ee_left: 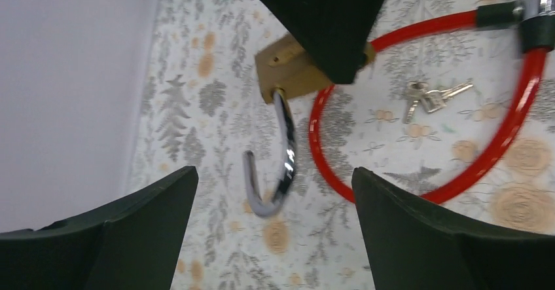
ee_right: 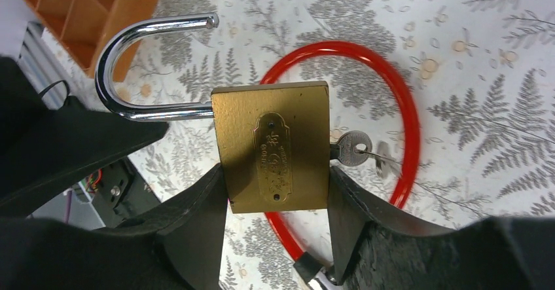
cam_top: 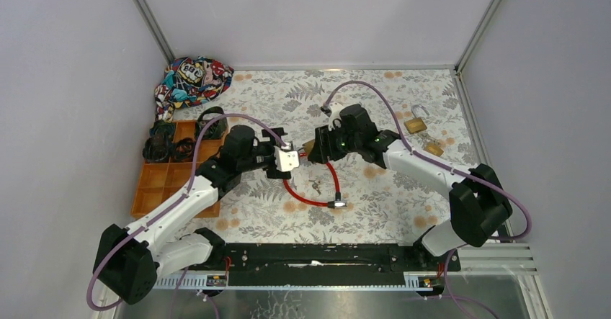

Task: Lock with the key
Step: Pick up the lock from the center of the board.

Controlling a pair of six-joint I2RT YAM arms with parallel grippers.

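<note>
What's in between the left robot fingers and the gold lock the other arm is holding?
Nothing separate. In the left wrist view, only the silver hook of the lock hangs toward the open left fingers, over the flowery tablecloth.

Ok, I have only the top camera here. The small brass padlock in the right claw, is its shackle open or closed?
Observer: Open. In the right wrist view, one end of the silver steel shackle is free of the brass padlock, which the right claw pinches by its sides.
Operator: Is a key in it?
Observer: Yes, a small silver key sits in the bottom of the body.
Operator: And the left claw?
Observer: The left claw is wide open. In its own view the free end of the shackle hangs ahead of it and touches neither finger.
</note>
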